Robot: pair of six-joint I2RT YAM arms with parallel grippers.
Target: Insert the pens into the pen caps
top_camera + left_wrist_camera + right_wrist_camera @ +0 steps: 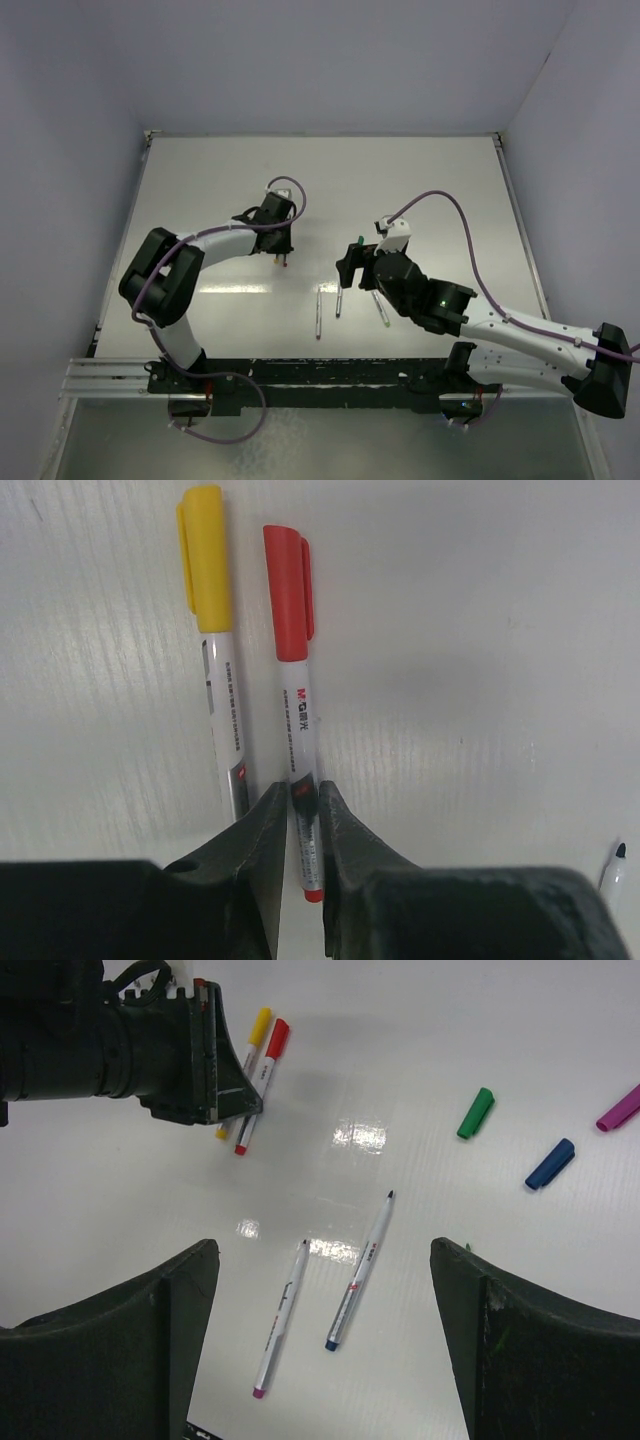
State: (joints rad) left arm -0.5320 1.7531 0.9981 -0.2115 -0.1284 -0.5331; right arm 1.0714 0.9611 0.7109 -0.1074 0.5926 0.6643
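My left gripper point(303, 790) is shut on the barrel of the red-capped pen point(296, 690), which lies flat on the table. A yellow-capped pen point(215, 660) lies right beside it. Both show in the right wrist view under the left gripper point(225, 1090). My right gripper point(325, 1250) is wide open and empty above two uncapped pens: one with a purple end point(282, 1330) and one with a blue end point(360, 1270). A loose green cap point(476, 1113), blue cap point(551, 1163) and purple cap point(620, 1108) lie further off. In the top view the left gripper point(283, 255) points to the near edge and the right gripper point(352, 268) points left.
The white table point(440, 190) has raised edges at the back and sides. A third uncapped pen point(383, 310) lies partly under the right arm. Another pen's tip point(612, 865) shows at the left wrist view's right edge. A metal rail point(110, 375) runs along the near edge.
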